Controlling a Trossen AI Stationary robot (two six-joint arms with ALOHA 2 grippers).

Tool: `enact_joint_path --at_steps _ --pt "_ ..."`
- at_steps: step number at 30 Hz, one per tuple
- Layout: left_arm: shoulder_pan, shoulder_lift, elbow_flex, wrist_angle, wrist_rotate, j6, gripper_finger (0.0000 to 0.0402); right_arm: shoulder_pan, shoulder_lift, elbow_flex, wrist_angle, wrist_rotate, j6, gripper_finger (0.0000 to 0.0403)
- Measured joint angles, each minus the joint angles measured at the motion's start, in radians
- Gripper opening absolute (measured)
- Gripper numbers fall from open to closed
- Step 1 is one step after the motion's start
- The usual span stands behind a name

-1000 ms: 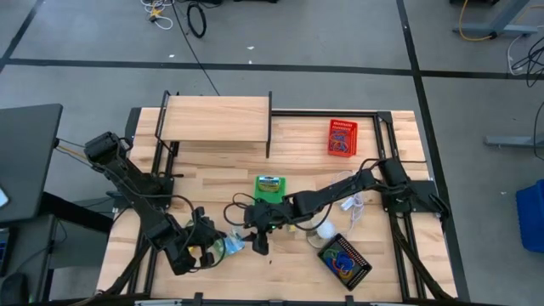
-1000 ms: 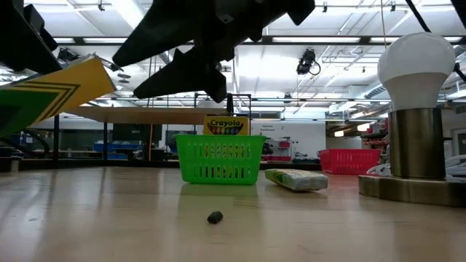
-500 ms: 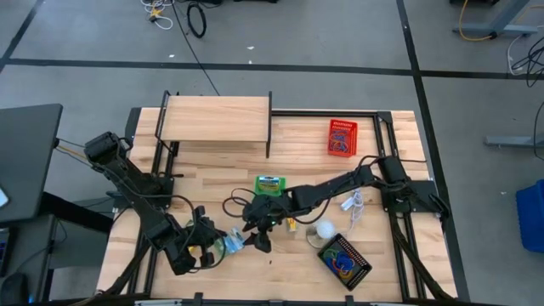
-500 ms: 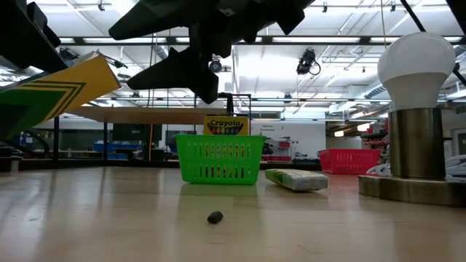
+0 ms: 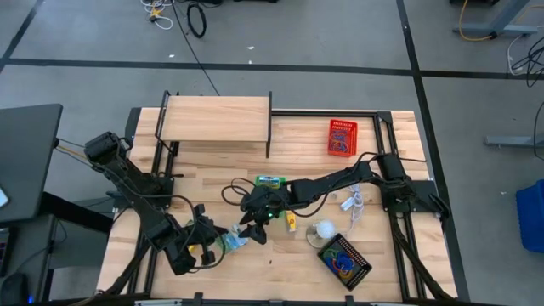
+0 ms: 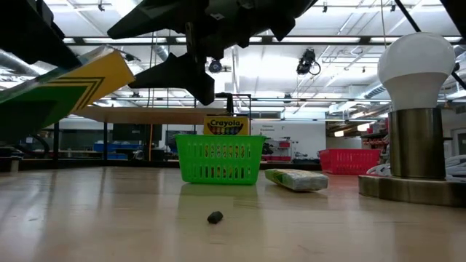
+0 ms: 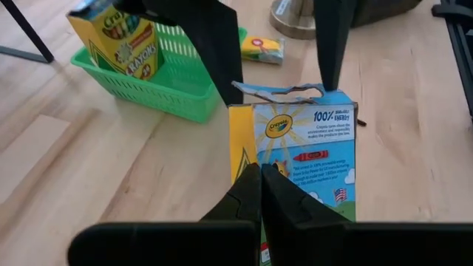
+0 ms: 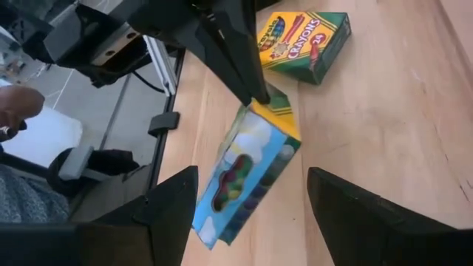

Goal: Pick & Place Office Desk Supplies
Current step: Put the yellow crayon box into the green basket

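Right gripper [image 5: 246,231] has swung left toward the held crayon box [image 7: 295,155] | fingers spread | your left gripper [image 7: 260,198] pinches that box, presenting it.

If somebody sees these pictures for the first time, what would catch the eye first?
Most striking is the crayon box, held above the table's front left by the left gripper, shut on its edge. The right gripper hangs open right beside it. Behind them stands a green basket with another crayon box inside.
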Motion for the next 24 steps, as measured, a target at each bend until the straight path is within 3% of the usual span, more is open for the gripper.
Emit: enact_joint_path --at_steps 16,19,24 --pt "0.068 0.000 0.000 0.096 -0.049 0.145 0.0001 0.008 0.000 0.000 0.002 0.083 -0.048 0.0250" --pt "0.067 0.000 0.000 0.095 -0.067 0.146 0.0001 0.012 0.000 0.000 0.002 0.105 -0.064 0.0209" --pt "0.066 0.000 0.000 0.101 -0.092 0.146 0.0001 0.013 0.000 0.001 -0.002 0.112 -0.098 0.0097"
